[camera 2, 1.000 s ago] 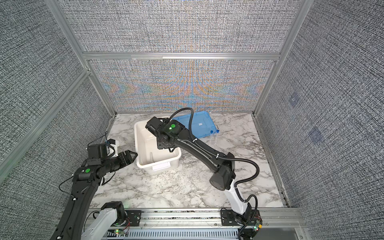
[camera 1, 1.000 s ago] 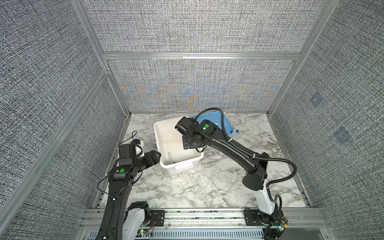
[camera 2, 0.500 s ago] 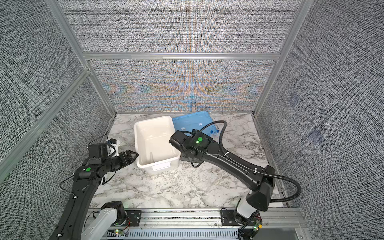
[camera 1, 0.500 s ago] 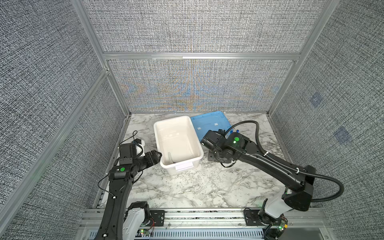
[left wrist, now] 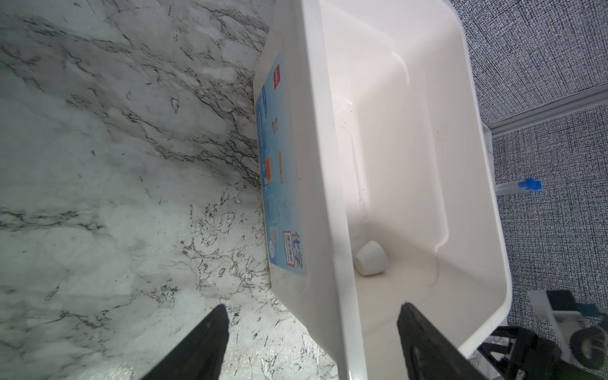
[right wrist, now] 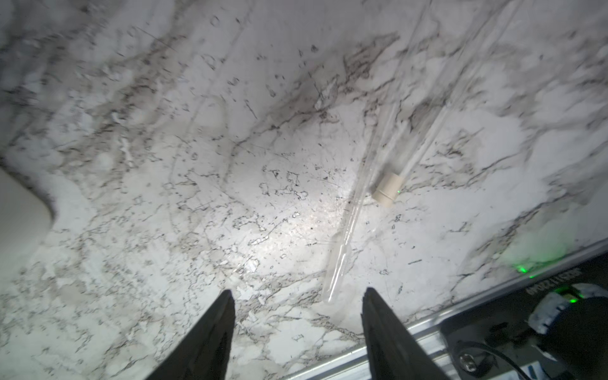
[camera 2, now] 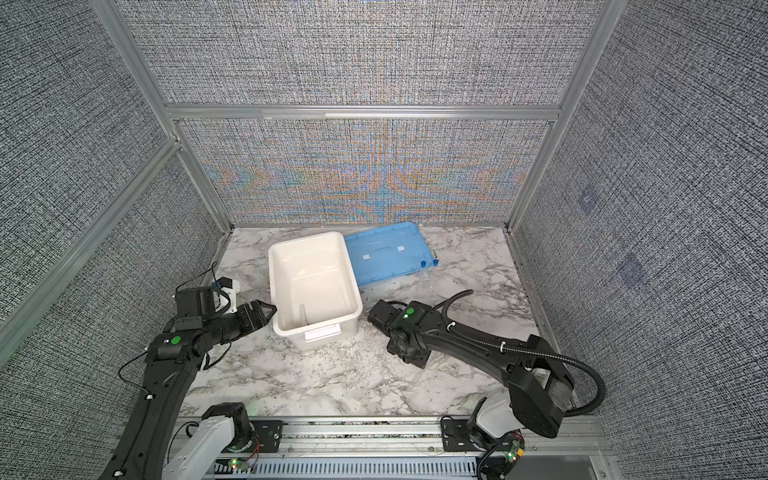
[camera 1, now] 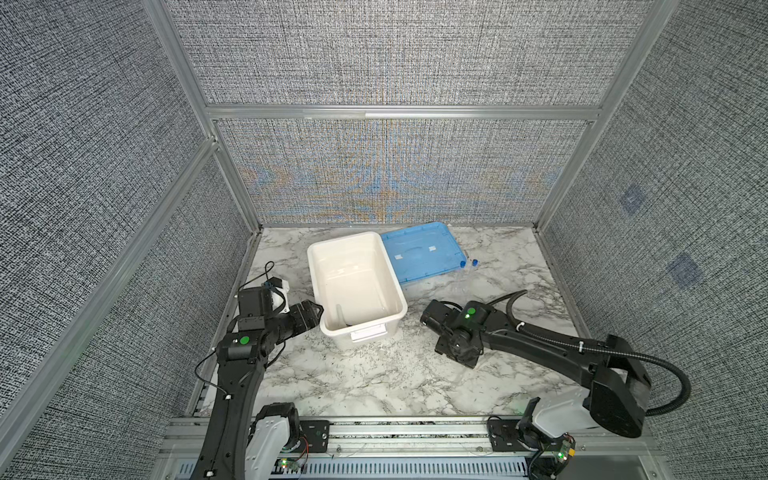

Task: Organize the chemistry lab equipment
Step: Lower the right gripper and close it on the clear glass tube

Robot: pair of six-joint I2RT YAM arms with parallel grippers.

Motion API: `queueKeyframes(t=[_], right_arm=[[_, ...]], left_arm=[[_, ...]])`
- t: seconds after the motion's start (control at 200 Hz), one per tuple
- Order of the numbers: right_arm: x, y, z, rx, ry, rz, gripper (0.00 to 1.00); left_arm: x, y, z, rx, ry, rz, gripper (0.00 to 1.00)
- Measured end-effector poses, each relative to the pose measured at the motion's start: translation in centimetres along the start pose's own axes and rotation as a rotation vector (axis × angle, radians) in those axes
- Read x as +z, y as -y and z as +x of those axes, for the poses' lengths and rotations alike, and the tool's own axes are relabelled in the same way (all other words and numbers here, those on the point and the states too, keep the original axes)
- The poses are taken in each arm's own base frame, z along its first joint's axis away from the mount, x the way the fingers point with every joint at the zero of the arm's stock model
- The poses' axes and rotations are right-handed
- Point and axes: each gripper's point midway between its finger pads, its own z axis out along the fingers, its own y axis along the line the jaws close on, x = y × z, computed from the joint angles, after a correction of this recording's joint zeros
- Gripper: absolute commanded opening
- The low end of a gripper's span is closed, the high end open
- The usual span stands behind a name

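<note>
Change noted: the right arm (camera 1: 536, 334) no longer reaches over the white tub (camera 1: 318, 254). A second ago its wrist hangs above the tub's right side, half a second ago just right of it. It now sits low beside the tub's front right corner. The right gripper (right wrist: 297, 296) now faces the marble table (camera 1: 374, 374), jaws apart, with a clear pipette (right wrist: 342, 250) just ahead. The blue lid (camera 1: 419, 249), earlier partly masked, shows whole.
</note>
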Motion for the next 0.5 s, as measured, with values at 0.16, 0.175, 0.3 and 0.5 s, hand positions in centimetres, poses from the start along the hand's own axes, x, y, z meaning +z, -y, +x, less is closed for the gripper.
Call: queueKeyframes(t=[0.16, 0.175, 0.3, 0.5], right_arm=[[3.2, 0.8, 1.2, 0.045, -0.093, 0.017, 0.61], [3.3, 0.7, 1.2, 0.047, -0.093, 0.015, 0.61], [4.1, 0.9, 2.1, 0.065, -0.134, 0.001, 0.61], [5.3, 1.9, 3.4, 0.105, -0.178, 0.016, 0.61]], left_arm=[[0.0, 0.0, 0.0, 0.000, 0.000, -0.001, 0.82], [0.0, 0.0, 0.0, 0.000, 0.000, -0.001, 0.82], [0.1, -0.1, 0.0, -0.002, -0.002, -0.002, 0.82], [0.1, -0.1, 0.0, -0.002, -0.002, -0.002, 0.82]])
